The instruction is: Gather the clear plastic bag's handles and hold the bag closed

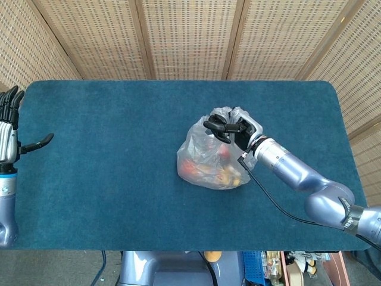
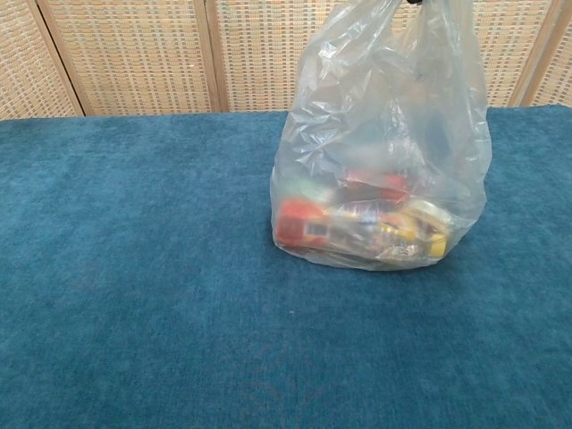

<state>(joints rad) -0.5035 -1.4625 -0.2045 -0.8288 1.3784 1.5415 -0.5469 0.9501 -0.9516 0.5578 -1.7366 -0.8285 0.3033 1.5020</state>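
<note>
The clear plastic bag point(image 1: 205, 159) point(image 2: 384, 161) stands upright on the blue table, with red, orange and yellow packets in its bottom. My right hand point(image 1: 234, 130) grips the bunched handles point(image 1: 225, 114) at the top of the bag, which is pulled up taut. In the chest view the handles run out of the top edge and only a dark bit of that hand shows there. My left hand point(image 1: 9, 125) is at the far left edge of the head view, fingers straight and spread, thumb out, holding nothing.
The blue cloth-covered table point(image 1: 119, 173) stretches wide around the bag. Woven wicker screens point(image 1: 190, 36) stand behind it. The right forearm point(image 1: 297, 176) and its black cable run from the bag toward the front right corner.
</note>
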